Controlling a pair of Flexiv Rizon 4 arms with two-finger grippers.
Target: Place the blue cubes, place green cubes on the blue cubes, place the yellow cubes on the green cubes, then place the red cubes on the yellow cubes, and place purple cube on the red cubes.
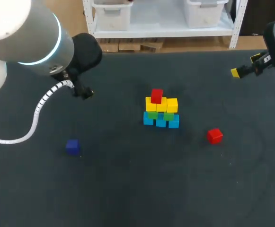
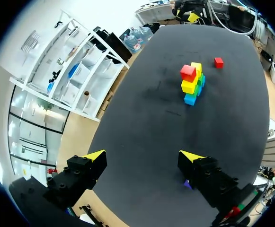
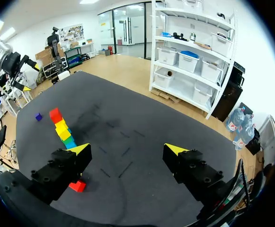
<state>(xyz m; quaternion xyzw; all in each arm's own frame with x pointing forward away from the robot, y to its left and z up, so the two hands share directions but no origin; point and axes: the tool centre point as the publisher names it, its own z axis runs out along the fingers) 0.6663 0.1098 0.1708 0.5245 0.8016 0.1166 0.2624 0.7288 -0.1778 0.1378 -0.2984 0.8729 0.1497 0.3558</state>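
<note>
A stack of cubes (image 1: 161, 111) stands mid-table: blue cubes (image 1: 161, 122) at the bottom, green cubes (image 1: 168, 116) on them, yellow cubes (image 1: 161, 105) above, and one red cube (image 1: 156, 95) on top. The stack (image 2: 192, 80) (image 3: 61, 130) shows ahead of both grippers. A loose red cube (image 1: 215, 135) (image 2: 218, 62) (image 3: 77, 186) lies right of it. The purple cube (image 1: 72, 146) (image 3: 38, 116) sits front left. My left gripper (image 1: 84, 92) (image 2: 143, 156) is open and empty, raised left of the stack. My right gripper (image 1: 245, 66) (image 3: 128, 149), also open and empty, is at the far right.
The table (image 1: 137, 189) has a dark cloth surface. A white coiled cable (image 1: 38, 113) hangs from my left arm over the table's left side. Beside my left gripper's finger a sliver of purple (image 2: 187, 184) shows on the cloth.
</note>
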